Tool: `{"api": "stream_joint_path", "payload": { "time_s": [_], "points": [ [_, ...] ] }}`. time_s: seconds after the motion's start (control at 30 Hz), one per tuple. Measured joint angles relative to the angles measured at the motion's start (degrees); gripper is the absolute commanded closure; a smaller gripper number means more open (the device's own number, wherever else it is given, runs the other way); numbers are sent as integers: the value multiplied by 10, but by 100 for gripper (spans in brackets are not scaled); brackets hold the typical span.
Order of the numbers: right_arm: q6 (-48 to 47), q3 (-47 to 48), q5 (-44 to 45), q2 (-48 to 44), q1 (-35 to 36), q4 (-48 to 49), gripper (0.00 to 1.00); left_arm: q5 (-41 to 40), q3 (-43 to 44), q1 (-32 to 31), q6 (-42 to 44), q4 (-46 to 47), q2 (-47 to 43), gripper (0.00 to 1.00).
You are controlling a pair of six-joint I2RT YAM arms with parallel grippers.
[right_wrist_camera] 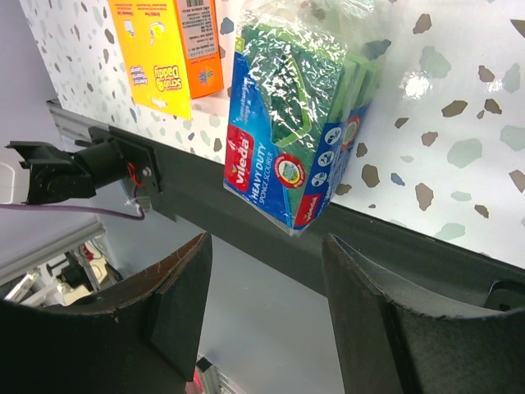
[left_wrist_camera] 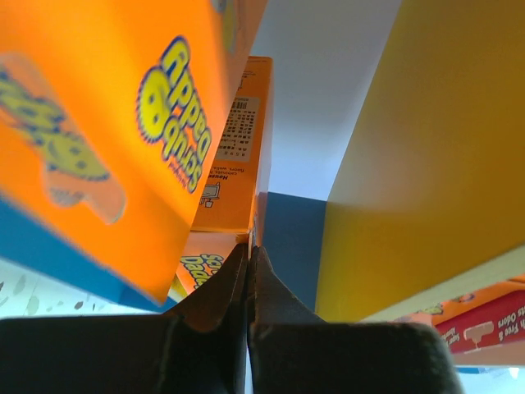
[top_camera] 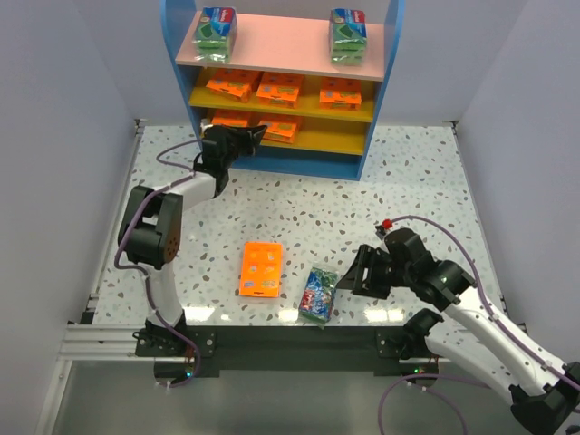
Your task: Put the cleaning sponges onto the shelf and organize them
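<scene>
The green sponge pack (top_camera: pixel 318 294), laid lengthwise near-to-far at the near edge of the table (top_camera: pixel 408 181), is seen just left of the right claw (top_camera: pixel 352 275), jaws apart; the left claw (top_camera: pixel 257 135), closed, is positioned at the shelf (top_camera: pixel 272 41).

Overhead camera looks down from the near side over table (top_camera: pixel 408 181) and shelf (top_camera: pixel 272 41), left wrist camera very close among orange packs (left_wrist_camera: pixel 82 123) inside the shelf, right wrist camera close on a green pack (right_wrist_camera: pixel 295 123), also seen overhead.
</scene>
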Motion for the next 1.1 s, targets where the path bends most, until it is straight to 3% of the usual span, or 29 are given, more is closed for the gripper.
{"api": "stream_joint_path", "payload": {
  "time_s": [0.17, 0.27, 0.3, 0.4, 0.5, 0.77, 0.97, 1.1],
  "points": [
    [0, 0, 0, -5, 0, -8, 41, -7, 23, -1, -4, 0, 16, 96],
    [0, 0, 0, -8, 0, -10, 40, -10, 23, -3, -5, -1, 17, 79],
    [0, 0, 0, -8, 0, -10, 39, -10, 23, -4, -6, 0, 17, 65],
    [0, 0, 0, -8, 0, -11, 37, -12, 18, -8, -7, 5, 17, 43],
    [0, 0, 0, -8, 0, -11, 35, -9, 0, -11, -6, 9, 14, 28],
    [3, -4, 0, -4, 0, -2, 33, 17, -109, -12, 26, -12, -92, 22],
    [5, -42, 0, 14, 0, 20, 34, 83, -185, -19, 137, -89, -264, 24],
    [5, -21, 20, 78, 0, 45, 39, 107, -231, -20, 236, -179, -375, 24]
  ]
}}
